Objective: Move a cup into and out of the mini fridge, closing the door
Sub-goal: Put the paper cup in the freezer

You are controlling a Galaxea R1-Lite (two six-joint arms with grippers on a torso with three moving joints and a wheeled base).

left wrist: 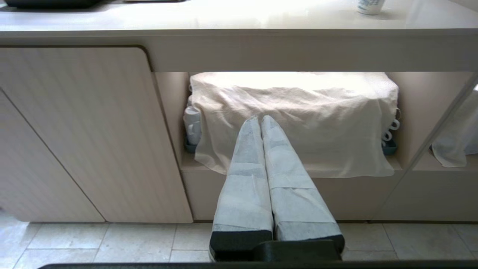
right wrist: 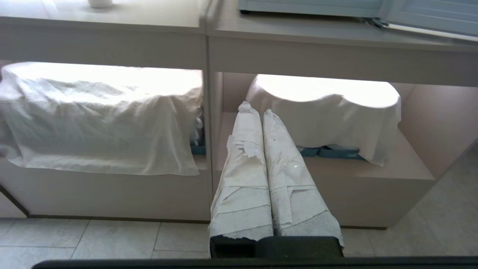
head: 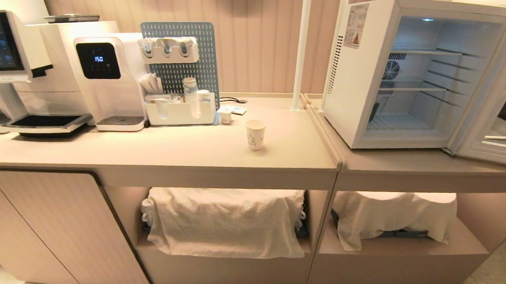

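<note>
One cup (head: 255,135) stands mid-counter; one mini fridge (head: 392,75) gapes, door (head: 494,84) swung right. Only wrist views show left gripper (left wrist: 260,120) and right gripper (right wrist: 254,108), fingers pressed together, empty.

white cup (head: 255,134) with blue print; white fridge (head: 358,78).

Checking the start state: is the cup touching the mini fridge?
Apart. The head view shows the cup standing alone on the counter, bare countertop between it and the mini fridge.
</note>
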